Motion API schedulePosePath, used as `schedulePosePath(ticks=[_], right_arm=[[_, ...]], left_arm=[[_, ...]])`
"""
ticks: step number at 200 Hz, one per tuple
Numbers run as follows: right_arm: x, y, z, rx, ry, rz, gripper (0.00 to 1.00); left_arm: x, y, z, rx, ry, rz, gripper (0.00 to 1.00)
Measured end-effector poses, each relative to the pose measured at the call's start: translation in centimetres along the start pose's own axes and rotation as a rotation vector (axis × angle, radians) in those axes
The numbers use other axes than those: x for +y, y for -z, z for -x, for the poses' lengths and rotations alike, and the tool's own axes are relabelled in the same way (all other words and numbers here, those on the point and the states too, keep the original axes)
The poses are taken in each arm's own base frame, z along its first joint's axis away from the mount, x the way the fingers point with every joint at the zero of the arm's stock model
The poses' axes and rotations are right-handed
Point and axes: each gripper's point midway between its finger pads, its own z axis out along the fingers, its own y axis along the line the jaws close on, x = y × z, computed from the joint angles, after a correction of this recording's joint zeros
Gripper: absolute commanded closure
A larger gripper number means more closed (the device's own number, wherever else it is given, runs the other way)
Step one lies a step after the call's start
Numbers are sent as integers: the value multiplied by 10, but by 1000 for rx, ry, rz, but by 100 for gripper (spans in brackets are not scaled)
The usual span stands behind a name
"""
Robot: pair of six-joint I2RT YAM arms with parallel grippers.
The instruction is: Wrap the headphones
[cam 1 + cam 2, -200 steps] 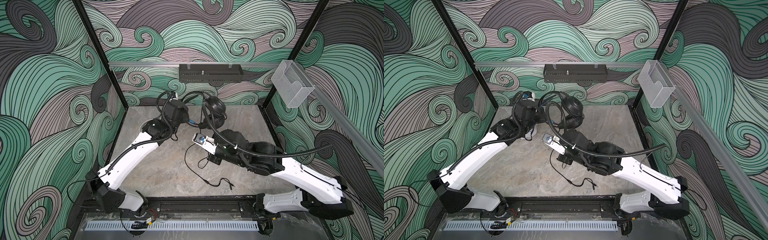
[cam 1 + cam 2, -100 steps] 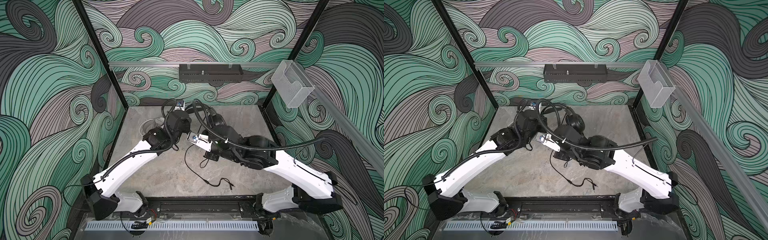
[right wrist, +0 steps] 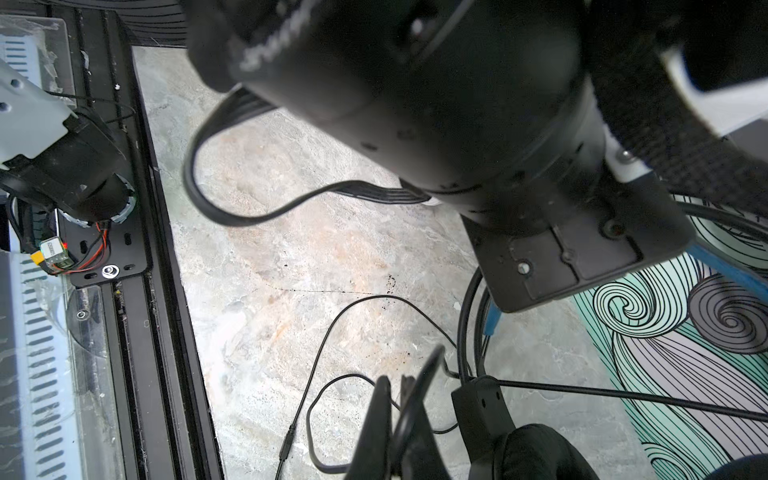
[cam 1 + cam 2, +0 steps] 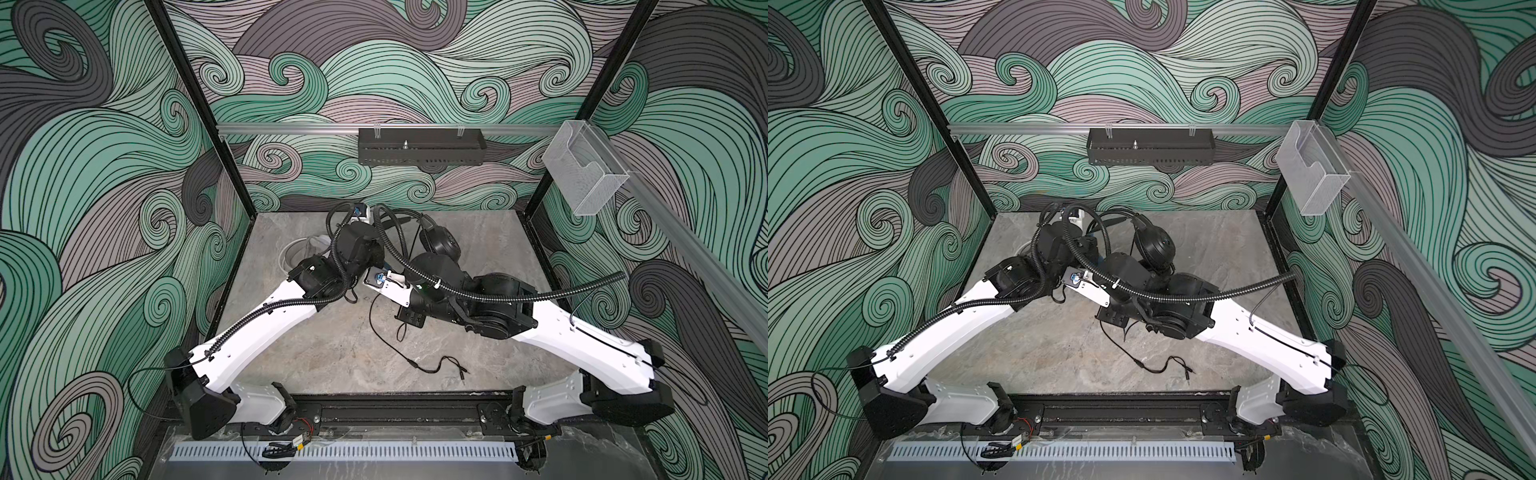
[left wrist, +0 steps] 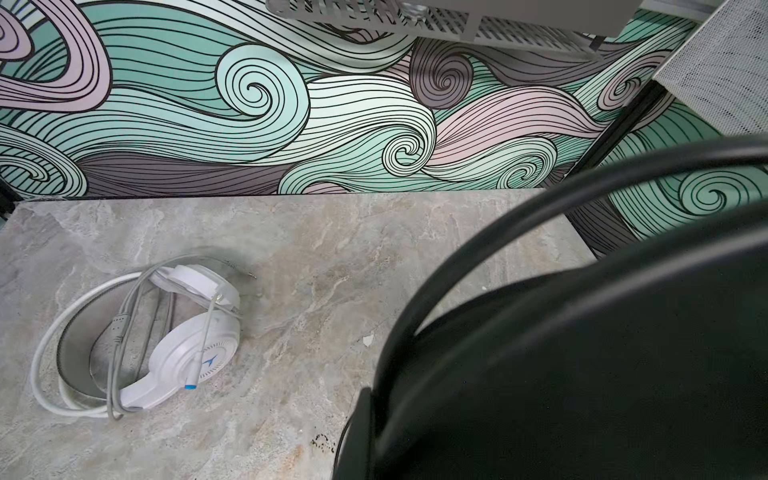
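The black headphones (image 4: 442,245) (image 4: 1154,245) hang in the air over the back middle of the table, their headband (image 5: 478,232) arching close past the left wrist camera. My left gripper (image 4: 374,259) is shut on them near the headband, its jaws hidden by its own wrist. My right gripper (image 3: 399,386) (image 4: 409,320) is just in front of it, shut on their thin black cable (image 3: 316,353). That cable trails loose to a plug end (image 4: 461,374) on the table. The white headphones (image 5: 187,345) (image 4: 299,253) lie flat at the back left, cable draped over them, untouched.
A black perforated tray (image 4: 419,151) hangs on the back wall rail. A white mesh box (image 4: 584,174) is mounted on the right rail. Black frame posts stand at the back corners and the arm base rail (image 4: 395,411) runs along the front edge.
The left gripper and the black headphones have come down and nearer the front. The right gripper has swung left towards the left arm, still pinching the cable.
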Motion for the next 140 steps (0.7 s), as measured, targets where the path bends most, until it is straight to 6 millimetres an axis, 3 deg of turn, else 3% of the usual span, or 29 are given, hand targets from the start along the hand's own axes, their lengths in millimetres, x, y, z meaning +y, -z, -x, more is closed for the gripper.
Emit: schedulePosePath(ticks=[44,79,140], right_arm=[[-13,15,-7,19,23,-55,100],[-24,30,-14,61,86,-99,100],[-49,52,-24,157,280,-203,100]], left_arm=[[14,-1,-14,15,-73,51,100],[25,15,0,-38,-166,85,100],[14,32,8,-59,-398,59,100]])
